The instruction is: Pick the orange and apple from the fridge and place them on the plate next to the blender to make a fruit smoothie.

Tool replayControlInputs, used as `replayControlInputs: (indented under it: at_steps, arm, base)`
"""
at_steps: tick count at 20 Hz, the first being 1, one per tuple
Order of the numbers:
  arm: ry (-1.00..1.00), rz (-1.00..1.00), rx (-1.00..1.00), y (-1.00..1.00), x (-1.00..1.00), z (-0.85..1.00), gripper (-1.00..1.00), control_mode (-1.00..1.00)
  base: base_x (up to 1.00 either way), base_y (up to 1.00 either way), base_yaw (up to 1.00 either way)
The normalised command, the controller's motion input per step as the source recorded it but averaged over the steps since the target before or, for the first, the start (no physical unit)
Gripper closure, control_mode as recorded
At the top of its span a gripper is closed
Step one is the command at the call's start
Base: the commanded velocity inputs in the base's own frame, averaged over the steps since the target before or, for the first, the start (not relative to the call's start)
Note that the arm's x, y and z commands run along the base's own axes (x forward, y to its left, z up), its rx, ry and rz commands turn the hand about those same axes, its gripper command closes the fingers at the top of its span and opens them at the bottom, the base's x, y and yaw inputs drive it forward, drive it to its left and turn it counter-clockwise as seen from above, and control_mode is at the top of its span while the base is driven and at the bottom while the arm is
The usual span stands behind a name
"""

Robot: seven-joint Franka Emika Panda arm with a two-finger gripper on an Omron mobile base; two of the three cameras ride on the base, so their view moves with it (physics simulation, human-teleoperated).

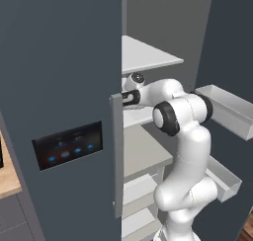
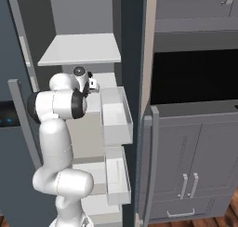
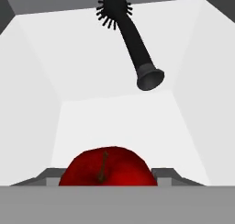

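Observation:
The glossy red apple (image 3: 108,167), stem facing the camera, fills the bottom middle of the hand view, on the pale floor of a fridge (image 1: 59,87) compartment. My gripper (image 3: 109,176) has one fingertip at each side of the apple, very close to its skin; contact cannot be made out. In the base views my arm reaches into the open fridge at middle-shelf height, with the hand (image 2: 91,85) under the upper shelf (image 2: 81,49). The orange, the plate and the blender are out of view.
A black brush-like object (image 3: 131,39) lies at the back of the compartment beyond the apple. The open right door carries pale bins (image 2: 114,114) close to my arm. The shut left door has a touch panel (image 1: 66,145). Grey cabinets (image 2: 195,151) stand to the right.

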Motion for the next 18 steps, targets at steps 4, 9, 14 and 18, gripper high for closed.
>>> replayControlInputs:
  at_steps: [4, 9, 14, 18]
  arm:
    - [-0.11, -0.02, 0.02, -0.17, -0.82, -0.05, 1.00, -1.00]
    - [-0.05, -0.01, 0.08, -0.55, -0.99, 0.05, 1.00, -1.00]
    - [-0.02, -0.07, 0.08, -0.43, -0.98, 0.31, 1.00, -1.00]
    - [0.02, -0.11, 0.01, -0.30, -0.83, 0.78, 1.00, -1.00]
  base:
    - [0.00, 0.00, 0.00]
    - [0.00, 0.00, 0.00]
    - [0.00, 0.00, 0.00]
    - [0.00, 0.00, 0.00]
